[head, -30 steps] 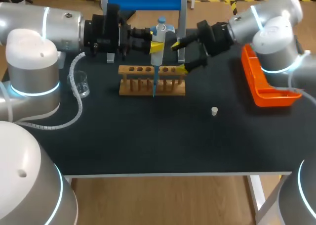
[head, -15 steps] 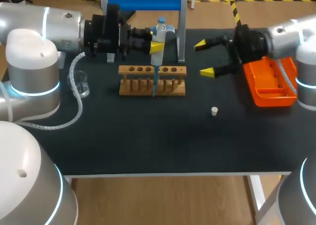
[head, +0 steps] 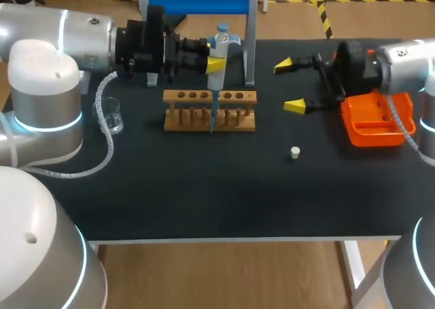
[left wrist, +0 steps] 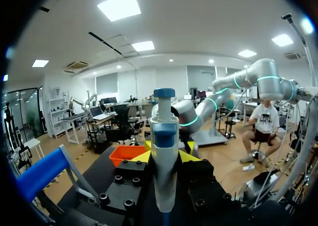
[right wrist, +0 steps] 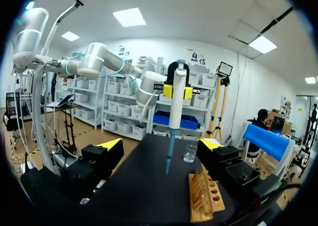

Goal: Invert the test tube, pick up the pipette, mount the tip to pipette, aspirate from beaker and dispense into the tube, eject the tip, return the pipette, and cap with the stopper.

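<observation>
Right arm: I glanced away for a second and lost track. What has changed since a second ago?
The right gripper, open throughout, drew back from beside the pipette and wooden rack toward my right, ending next to the orange tray. The left gripper stayed shut on the pipette above the rack; the stopper and beaker did not move.

You've got a white pipette (head: 220, 45) with a blue cap, a tan wooden rack (head: 209, 95), an orange tray (head: 353, 129), a white stopper (head: 295, 152) and a black surface (head: 204, 187).
</observation>
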Available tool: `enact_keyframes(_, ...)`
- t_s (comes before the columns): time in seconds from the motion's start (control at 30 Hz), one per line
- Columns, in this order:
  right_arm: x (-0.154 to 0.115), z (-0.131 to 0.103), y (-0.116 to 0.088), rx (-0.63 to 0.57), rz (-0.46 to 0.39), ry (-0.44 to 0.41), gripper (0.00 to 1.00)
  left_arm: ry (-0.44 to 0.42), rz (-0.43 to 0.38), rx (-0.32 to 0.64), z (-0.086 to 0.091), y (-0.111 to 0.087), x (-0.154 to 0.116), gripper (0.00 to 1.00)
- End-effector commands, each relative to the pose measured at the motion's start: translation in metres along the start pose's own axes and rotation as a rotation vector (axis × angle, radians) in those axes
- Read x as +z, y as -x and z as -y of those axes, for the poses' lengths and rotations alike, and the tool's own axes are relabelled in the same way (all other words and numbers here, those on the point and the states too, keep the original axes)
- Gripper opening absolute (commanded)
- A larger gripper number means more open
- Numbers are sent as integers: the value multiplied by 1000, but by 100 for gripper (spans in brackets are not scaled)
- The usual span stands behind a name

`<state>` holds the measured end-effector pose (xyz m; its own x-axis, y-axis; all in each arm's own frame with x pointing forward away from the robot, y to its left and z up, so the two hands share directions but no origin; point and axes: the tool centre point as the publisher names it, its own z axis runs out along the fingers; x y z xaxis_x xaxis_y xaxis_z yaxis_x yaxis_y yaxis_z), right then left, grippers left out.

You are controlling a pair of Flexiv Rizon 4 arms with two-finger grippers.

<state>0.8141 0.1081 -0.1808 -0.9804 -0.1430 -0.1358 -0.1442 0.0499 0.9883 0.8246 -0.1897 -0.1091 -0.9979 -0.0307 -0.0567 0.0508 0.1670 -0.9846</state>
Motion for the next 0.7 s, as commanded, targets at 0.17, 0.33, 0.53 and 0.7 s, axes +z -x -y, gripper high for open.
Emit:
enact_keyframes(0.17,37,-7,7,37,-8,16,100,-3,4,1,0,0,2,0)
enact_keyframes(0.33,58,-13,14,62,6,31,100,-3,4,1,0,0,2,0)
enact_keyframes(0.53,75,-15,18,88,12,65,100,-3,4,1,0,0,2,0)
enact_keyframes(0.7,89,-18,19,102,13,64,100,-3,4,1,0,0,2,0)
